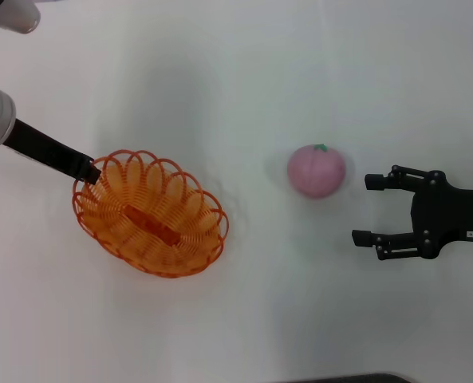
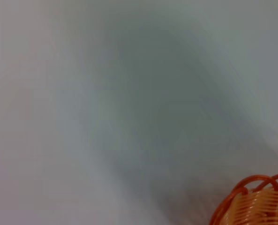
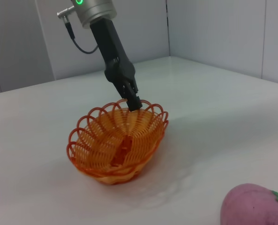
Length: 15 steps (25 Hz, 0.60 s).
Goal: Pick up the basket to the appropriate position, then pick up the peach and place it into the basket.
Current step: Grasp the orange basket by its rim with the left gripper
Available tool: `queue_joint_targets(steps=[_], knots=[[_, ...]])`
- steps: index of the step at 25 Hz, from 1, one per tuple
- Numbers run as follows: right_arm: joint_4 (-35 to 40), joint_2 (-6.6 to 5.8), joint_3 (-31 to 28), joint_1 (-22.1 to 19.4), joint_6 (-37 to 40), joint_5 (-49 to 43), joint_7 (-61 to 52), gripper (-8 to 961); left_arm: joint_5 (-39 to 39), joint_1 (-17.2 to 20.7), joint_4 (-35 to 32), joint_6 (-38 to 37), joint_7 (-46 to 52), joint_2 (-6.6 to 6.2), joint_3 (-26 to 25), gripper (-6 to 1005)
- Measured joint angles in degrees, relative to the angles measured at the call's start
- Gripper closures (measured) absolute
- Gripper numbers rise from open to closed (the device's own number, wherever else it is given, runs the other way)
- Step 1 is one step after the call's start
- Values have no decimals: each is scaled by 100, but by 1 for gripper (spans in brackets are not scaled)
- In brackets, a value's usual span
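Observation:
The orange wire-loop basket [image 1: 190, 199] sits left of centre on the white table. My left gripper [image 1: 91, 171] is shut on the basket's far left rim; the right wrist view shows its fingers [image 3: 133, 102] pinching a rim loop of the basket [image 3: 101, 140]. A bit of the rim [image 2: 256, 204] shows in the left wrist view. The pink peach [image 1: 317, 170] with its green leaf mark lies right of centre, apart from the basket, and shows in the right wrist view [image 3: 256, 206]. My right gripper [image 1: 365, 209] is open and empty, just right of the peach.
The white table [image 1: 244, 72] spreads all round. A grey wall [image 3: 214, 33] stands behind the table in the right wrist view. A dark edge [image 1: 348, 378] shows at the table's front.

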<state>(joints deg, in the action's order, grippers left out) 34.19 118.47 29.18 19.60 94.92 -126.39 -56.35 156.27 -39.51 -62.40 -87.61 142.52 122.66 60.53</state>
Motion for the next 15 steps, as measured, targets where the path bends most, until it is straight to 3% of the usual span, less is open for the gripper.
queue_joint_targets(steps=[4, 8, 15], knots=[[0, 0, 0, 0, 0, 8, 1, 4, -54, -70, -4, -351, 112, -9, -275, 946], [0, 0, -2, 0, 9, 15, -2, 4, -68, -176, 4, -832, 152, 38, -970, 951], [0, 0, -18, 5, 10, 23, -7, 4, -156, -75, -16, -935, 348, 85, -1376, 959]])
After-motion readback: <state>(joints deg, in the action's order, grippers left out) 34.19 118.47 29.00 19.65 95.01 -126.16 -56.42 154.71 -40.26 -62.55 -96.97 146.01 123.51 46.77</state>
